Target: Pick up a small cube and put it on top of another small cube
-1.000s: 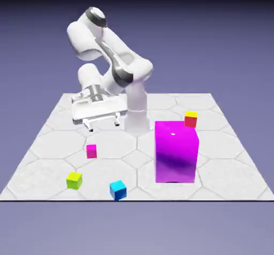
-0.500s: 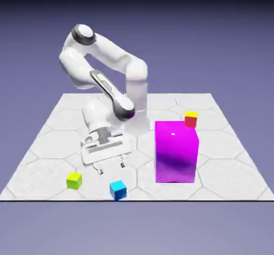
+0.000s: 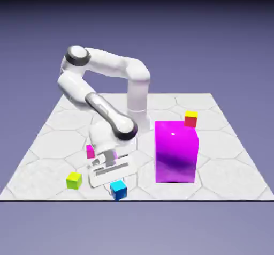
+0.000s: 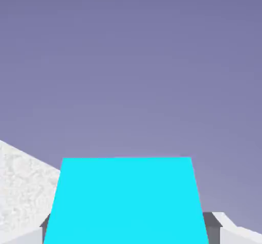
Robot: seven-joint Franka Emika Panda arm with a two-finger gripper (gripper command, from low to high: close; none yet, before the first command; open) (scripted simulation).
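Note:
The small cube point(image 3: 119, 190), tiny and cyan-blue, rests on the table near its front edge. My gripper point(image 3: 114, 182) has come down over it and is shut on it. In the hand view the small cube point(image 4: 125, 202) fills the bottom middle, with a grey fingertip point(image 4: 45, 228) showing at each lower corner of it. The other small cube point(image 3: 190, 120), red with a yellow top, sits far off toward the exterior view's right, on top of the big magenta block point(image 3: 176, 158).
A small magenta cube point(image 3: 90, 151) lies just beside the hand on the exterior view's left. A lime-green cube point(image 3: 74, 180) sits left of the gripper. The table's front edge point(image 3: 160, 199) runs right under the cyan cube.
The arm swung forward and down from the table's middle to the cyan cube. The jaws, wide before, have closed on it. The cube has not moved.

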